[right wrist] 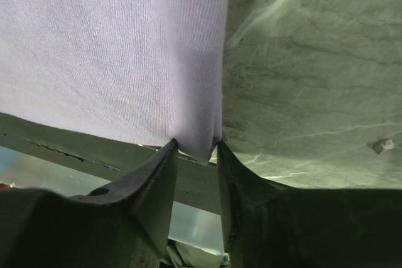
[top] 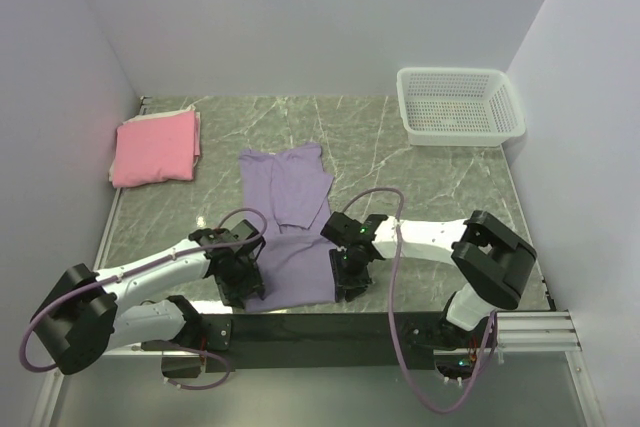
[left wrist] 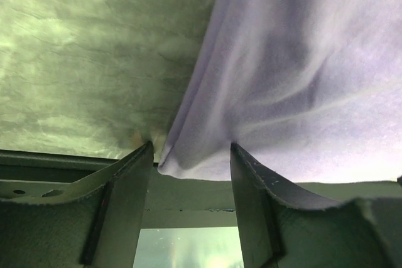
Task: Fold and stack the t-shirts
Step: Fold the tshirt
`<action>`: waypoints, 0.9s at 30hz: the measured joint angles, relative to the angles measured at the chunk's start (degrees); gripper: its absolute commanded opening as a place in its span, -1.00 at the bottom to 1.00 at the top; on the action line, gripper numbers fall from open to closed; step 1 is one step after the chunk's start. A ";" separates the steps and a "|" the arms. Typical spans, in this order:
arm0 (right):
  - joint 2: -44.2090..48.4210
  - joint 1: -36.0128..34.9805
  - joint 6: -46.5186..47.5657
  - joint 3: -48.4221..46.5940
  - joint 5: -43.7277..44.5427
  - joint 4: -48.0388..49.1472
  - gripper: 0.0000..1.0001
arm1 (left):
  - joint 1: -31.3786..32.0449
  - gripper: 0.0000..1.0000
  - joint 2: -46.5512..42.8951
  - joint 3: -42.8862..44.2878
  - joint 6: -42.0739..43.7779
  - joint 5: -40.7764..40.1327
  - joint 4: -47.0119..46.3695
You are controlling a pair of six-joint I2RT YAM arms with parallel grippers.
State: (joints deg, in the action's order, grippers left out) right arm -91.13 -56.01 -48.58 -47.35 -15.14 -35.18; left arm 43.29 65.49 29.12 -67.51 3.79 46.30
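Lavender t-shirt (top: pixel 290 217) lies on the counter (top: pixel 430 197), hem at its near edge — soft, light, limp. Left jaws stand wide astride one hem corner; right jaws narrow, seemingly pinching the other — no sound holds yet.

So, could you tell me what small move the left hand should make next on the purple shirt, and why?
Probably close the left hand on the near-left corner of the purple shirt. Its fingers stand apart on either side of that corner, while the right hand has the near-right corner between much closer fingers. Both corners likely need gripping before the hem is lifted.
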 measured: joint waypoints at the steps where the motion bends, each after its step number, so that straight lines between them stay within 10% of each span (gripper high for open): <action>1: -0.11 0.00 0.02 -0.02 -0.11 0.00 -0.35 | 0.20 0.15 0.02 -0.13 -0.02 0.26 -0.09; 7: -0.63 -0.02 -0.07 -0.02 -0.74 0.55 -0.81 | 1.25 -0.21 0.26 -0.96 -0.74 3.39 -0.70; 13: -0.42 0.00 -0.02 0.00 -0.61 0.46 -1.00 | 1.73 -0.98 2.21 -1.20 -1.11 7.61 -2.64; 27: 12.76 0.00 5.25 -2.64 7.41 -11.30 -1.00 | 2.69 -0.99 -8.44 2.27 -2.14 5.95 3.78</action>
State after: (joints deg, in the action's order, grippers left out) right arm -78.37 -56.01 -43.33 -50.00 -7.73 -46.48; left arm 45.98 57.06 31.40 -69.65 9.74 50.09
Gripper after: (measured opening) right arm 0.104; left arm 0.039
